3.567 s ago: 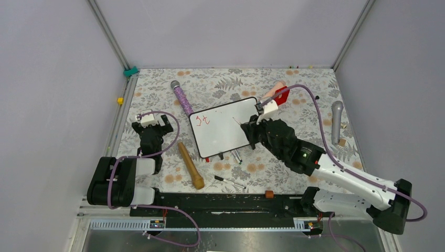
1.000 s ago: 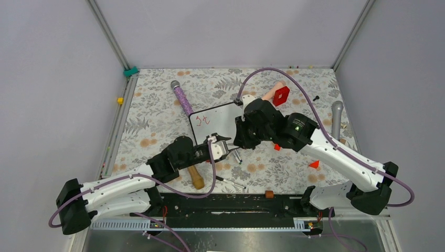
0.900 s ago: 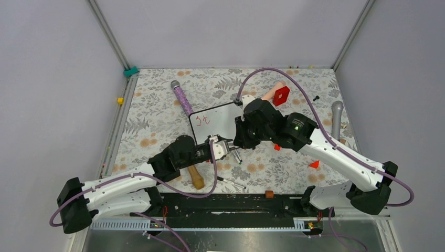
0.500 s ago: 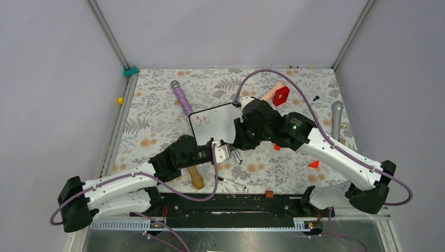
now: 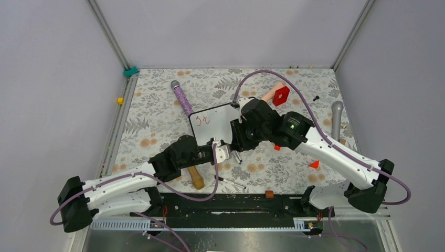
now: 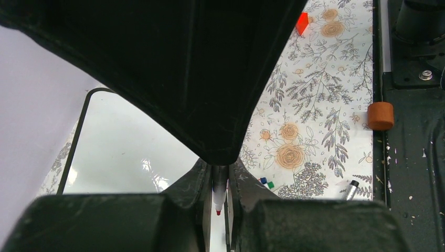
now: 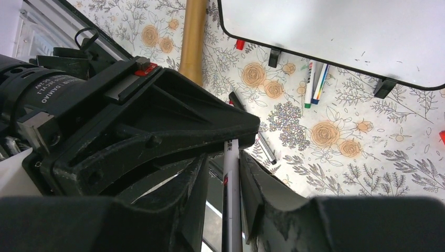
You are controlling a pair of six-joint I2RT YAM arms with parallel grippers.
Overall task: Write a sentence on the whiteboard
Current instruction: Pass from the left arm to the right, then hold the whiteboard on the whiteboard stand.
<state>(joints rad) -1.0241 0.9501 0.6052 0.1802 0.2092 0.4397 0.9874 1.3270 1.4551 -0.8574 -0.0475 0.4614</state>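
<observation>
The whiteboard (image 5: pixel 212 123) lies tilted on the floral cloth, and of the sentence only two red letters (image 5: pixel 202 119) show near its left end. Both grippers meet above the middle of the board's near edge. My left gripper (image 5: pixel 224 151) (image 6: pixel 219 179) is shut on a white marker (image 6: pixel 219 193) with a red tip, seen between its fingers over the whiteboard (image 6: pixel 131 147). My right gripper (image 5: pixel 237 139) (image 7: pixel 224 169) is open around the same marker (image 7: pixel 230 176). A gap shows beside its left finger. The whiteboard (image 7: pixel 341 31) lies beyond.
A wooden handle (image 5: pixel 195 176) and a black pen (image 5: pixel 231 182) lie near the left arm. Two pens (image 7: pixel 314 81) lie by the board's feet. A purple microphone (image 5: pixel 181 97), a red block (image 5: pixel 281 95), a grey microphone (image 5: pixel 336 118) and a brown cylinder (image 5: pixel 269 194) lie around.
The left arm has come in from the left side to the right gripper. Within the last second the left jaws closed on the marker and the right jaws loosened.
</observation>
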